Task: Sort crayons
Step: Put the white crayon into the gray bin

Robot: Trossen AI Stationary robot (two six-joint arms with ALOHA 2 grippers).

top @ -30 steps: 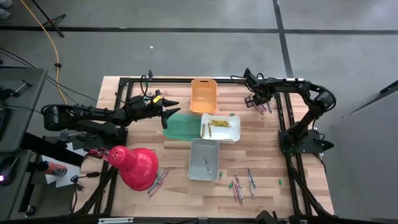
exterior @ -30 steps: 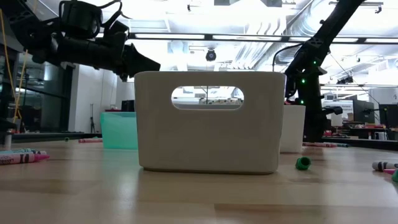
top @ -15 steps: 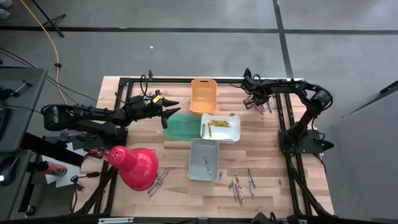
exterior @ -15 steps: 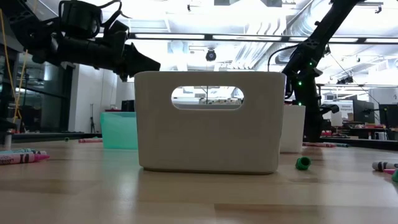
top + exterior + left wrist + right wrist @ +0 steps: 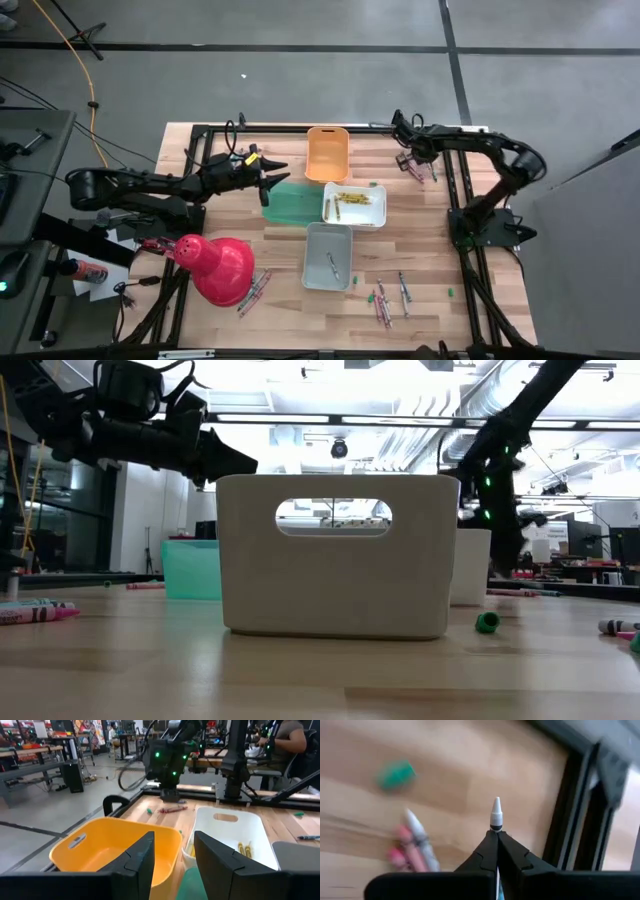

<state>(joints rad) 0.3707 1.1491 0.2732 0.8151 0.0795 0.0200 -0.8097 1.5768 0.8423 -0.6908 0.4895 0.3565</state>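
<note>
At the lower left of the high view, beside the red lamp (image 5: 218,266), a small bunch of crayons (image 5: 254,291) lies loose on the table (image 5: 420,215); you have not touched these. Your left gripper (image 5: 276,178) hangs left of centre, above the near edge of the green bin (image 5: 292,203), its fingers (image 5: 137,857) parted a moderate way with nothing between them.

In the middle, the sorting has begun. The orange bin (image 5: 327,153) at top centre looks empty. The white bin (image 5: 354,205) right of the green one holds several yellow crayons (image 5: 349,198). The grey bin (image 5: 327,256) below it holds a grey crayon (image 5: 333,265), perhaps two. What the green bin holds you cannot tell from here.

Lower right of centre, another scatter of crayons (image 5: 385,297) in pink, green and grey waits on the wood, with a few green specks (image 5: 451,291) near it.

At the upper right, your right gripper (image 5: 496,836) sits over a last little cluster (image 5: 416,168) by the table frame (image 5: 449,180). Its fingers are pinched tight on a pale crayon (image 5: 495,813), whose tip sticks out past them. I judge the job well under half done: three loose groups remain.
</note>
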